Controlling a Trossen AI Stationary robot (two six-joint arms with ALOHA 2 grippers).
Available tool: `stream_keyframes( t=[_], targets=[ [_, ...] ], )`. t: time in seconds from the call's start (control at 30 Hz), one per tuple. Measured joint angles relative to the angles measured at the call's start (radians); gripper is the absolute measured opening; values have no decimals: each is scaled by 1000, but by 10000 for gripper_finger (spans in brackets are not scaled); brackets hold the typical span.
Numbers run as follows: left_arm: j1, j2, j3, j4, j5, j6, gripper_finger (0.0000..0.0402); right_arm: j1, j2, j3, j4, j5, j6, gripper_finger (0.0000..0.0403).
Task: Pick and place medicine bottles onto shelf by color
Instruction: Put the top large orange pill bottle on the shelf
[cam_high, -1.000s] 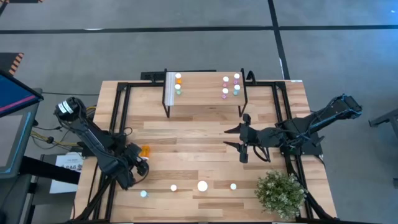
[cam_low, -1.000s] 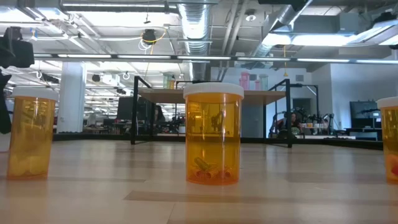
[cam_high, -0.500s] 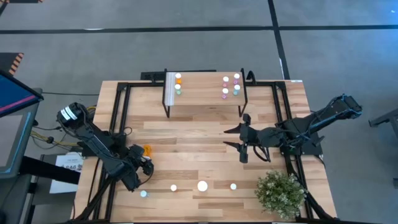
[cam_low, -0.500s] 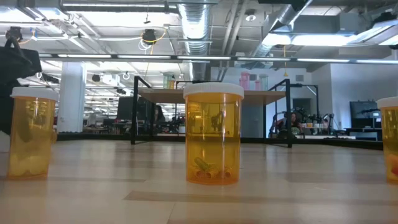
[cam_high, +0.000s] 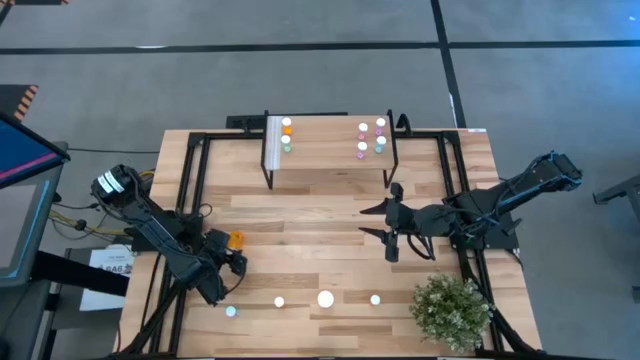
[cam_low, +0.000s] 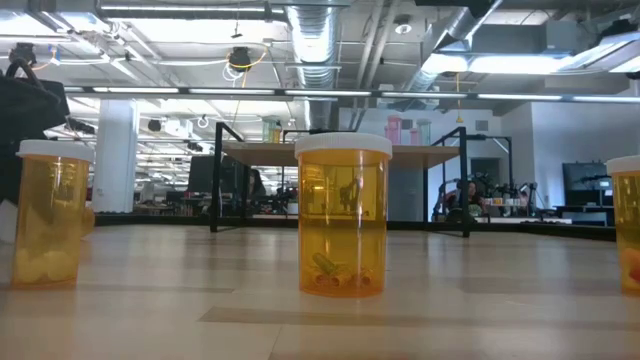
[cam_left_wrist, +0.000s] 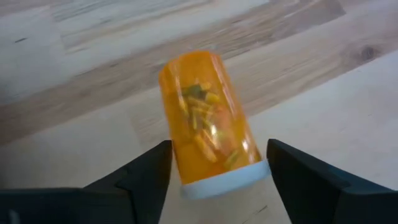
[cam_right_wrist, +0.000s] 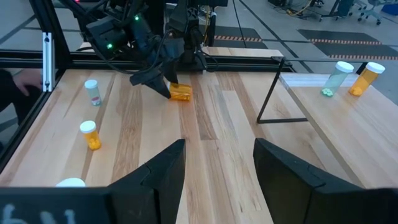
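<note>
An orange medicine bottle (cam_left_wrist: 208, 124) lies on its side on the table, white cap (cam_left_wrist: 225, 181) toward my left wrist. My left gripper (cam_left_wrist: 219, 163) is open and slants down, one finger on each side of the cap end; I cannot tell whether either finger touches. The same bottle (cam_high: 236, 240) shows at the table's left beside my left gripper (cam_high: 228, 262). My right gripper (cam_high: 383, 232) hangs open over the table's middle right, holding nothing. The shelf (cam_high: 327, 160) at the far side carries orange and green bottles (cam_high: 286, 126) at its left end, pink and teal ones (cam_high: 371, 137) at its right.
Several bottles stand along the near edge: a teal one (cam_high: 231, 311), a small one (cam_high: 279, 301), a large orange one (cam_high: 326, 298), another (cam_high: 375, 299). A bushy plant (cam_high: 452, 310) fills the near right corner. Black frame rails (cam_high: 190, 180) run along both sides.
My left gripper has come a little lower and toward the table's right, closing in over the lying orange bottle, and it has rolled somewhat about its own axis. The bottle has shifted slightly toward the table's right. My right arm has kept still.
</note>
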Motion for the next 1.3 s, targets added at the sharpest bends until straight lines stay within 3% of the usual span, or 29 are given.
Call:
stream_keyframes(
  t=[0.3, 0.47, 0.6, 0.77, 1.0, 1.3],
  targets=[
    [0, 0, 1, -6, -7, 7, 181, 0, 0, 0, 0, 0, 1, 209],
    [0, -25, 33, -48, -5, 52, 188, -1, 0, 0, 0, 0, -6, 209],
    [2, -88, 84, -85, -77, 145, 194, -2, 0, 0, 11, -50, -84, 209],
    [57, -182, 159, -54, -118, 386, 191, -11, 45, -2, 78, -114, -223, 209],
    [233, -236, 294, 38, -83, 827, 193, -29, 207, -1, 243, -133, -532, 221],
    [451, -235, 385, 165, 40, 1185, 194, -30, 413, 48, 497, 55, -866, 243]
  ],
)
